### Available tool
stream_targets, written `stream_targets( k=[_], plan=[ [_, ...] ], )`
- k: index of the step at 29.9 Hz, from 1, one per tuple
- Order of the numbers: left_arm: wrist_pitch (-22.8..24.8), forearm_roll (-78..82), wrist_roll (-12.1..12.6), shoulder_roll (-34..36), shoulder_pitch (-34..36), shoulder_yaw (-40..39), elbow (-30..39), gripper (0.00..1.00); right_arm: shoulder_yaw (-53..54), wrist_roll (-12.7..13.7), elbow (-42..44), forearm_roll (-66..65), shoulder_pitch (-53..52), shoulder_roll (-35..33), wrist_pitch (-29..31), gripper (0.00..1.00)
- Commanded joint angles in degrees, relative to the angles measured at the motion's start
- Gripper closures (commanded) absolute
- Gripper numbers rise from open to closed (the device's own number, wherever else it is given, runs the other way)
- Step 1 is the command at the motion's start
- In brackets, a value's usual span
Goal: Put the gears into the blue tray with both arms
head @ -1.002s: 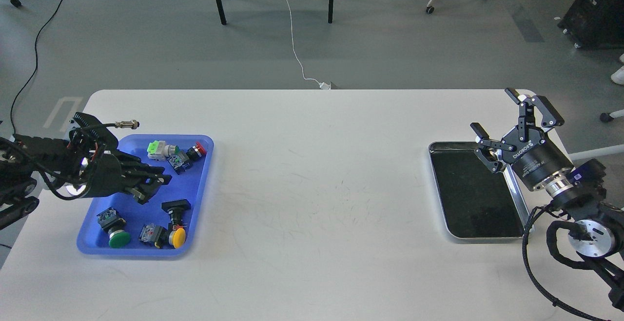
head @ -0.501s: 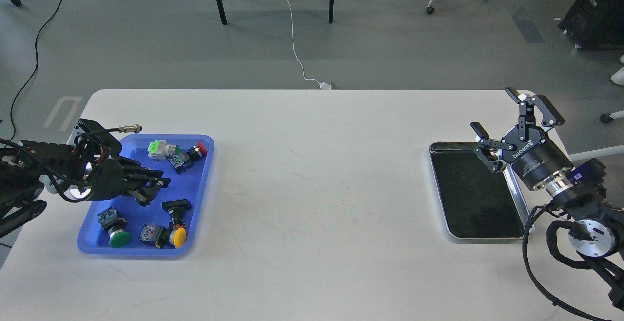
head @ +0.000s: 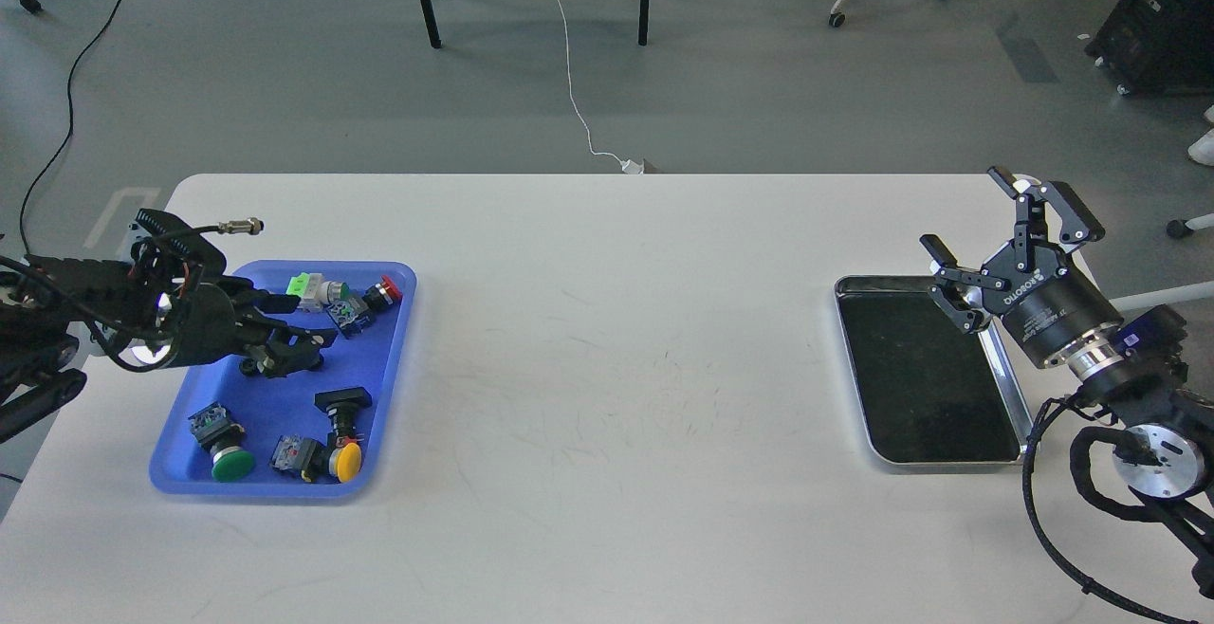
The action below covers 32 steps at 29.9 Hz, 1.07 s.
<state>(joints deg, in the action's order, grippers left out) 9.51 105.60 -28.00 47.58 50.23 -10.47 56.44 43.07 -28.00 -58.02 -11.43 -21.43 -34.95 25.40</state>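
Progress, judged from my head view, the only one I have: the blue tray (head: 285, 387) holds several coloured-cap push-button switches (head: 334, 439), yet I cannot pick out a single gear, in it or elsewhere on the bench (head: 616, 368). So I cannot say how many are placed or left. My left tool (head: 289, 335) hangs low over the tray's middle, dark against the blue; its fingers blur together, so I cannot tell whether they are spread or pinching something small. My right tool (head: 996, 235) hovers over the far right corner of the silver tray (head: 1005, 387), well apart from the blue tray, fingers spread wide and empty. The silver tray's black lining could hide tiny black gears. Both arms are cut off at the picture's edges.
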Motion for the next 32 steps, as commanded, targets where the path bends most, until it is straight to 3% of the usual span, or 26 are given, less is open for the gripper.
stream_targets(
  k=[1, 7, 10, 12, 16, 18, 20, 23, 32],
  plan=[
    [-0.19, -13.62, 0.00, -0.38, 2.76, -4.11, 0.68, 0.06, 0.00, 0.00, 0.01, -0.08, -0.19, 0.06, 0.00, 0.03],
    [-0.28, -48.93, 0.00, -3.97, 1.54, -9.04, 6.47, 0.02, 0.00, 0.00, 0.10, 0.00, -0.54, 0.15, -0.36, 0.03],
    [-0.46, -66.52, 0.00, -7.31, -2.05, -10.09, 9.37, 0.02, 0.08, 0.00, 0.10, 0.00, -0.45, 0.32, -0.44, 0.01],
    [-0.46, -71.83, 0.00, -10.21, -6.09, -14.90, 10.61, 0.02, 0.17, 0.00, 0.01, 0.00, -0.45, 0.15, -0.44, 0.01],
    [0.25, -72.11, 0.00, -17.41, -17.69, -28.96, 10.62, 0.02, -0.09, 0.00, 0.10, 0.00, -0.37, 0.06, -0.53, 0.01],
    [1.12, -72.37, 5.03, -21.10, -21.74, -34.59, 10.18, 0.02, -0.44, 0.00, 0.02, -0.08, -0.28, 0.15, -0.53, 0.01],
    [2.44, -71.85, 8.30, -24.53, -24.91, -38.03, 9.83, 0.02, -0.36, 0.00, 0.01, -0.09, -0.37, 0.50, -0.62, 0.01],
    [2.80, -71.76, 8.75, -27.97, -27.03, -40.24, 9.82, 0.02, -0.01, 0.00, 0.19, -0.09, -0.37, 0.67, -0.71, 0.01],
    [2.97, -72.20, 9.10, -29.55, -29.66, -43.23, 9.74, 0.02, 0.08, 0.00, 0.10, 0.00, 0.16, 0.32, -0.18, 0.01]
  ],
)
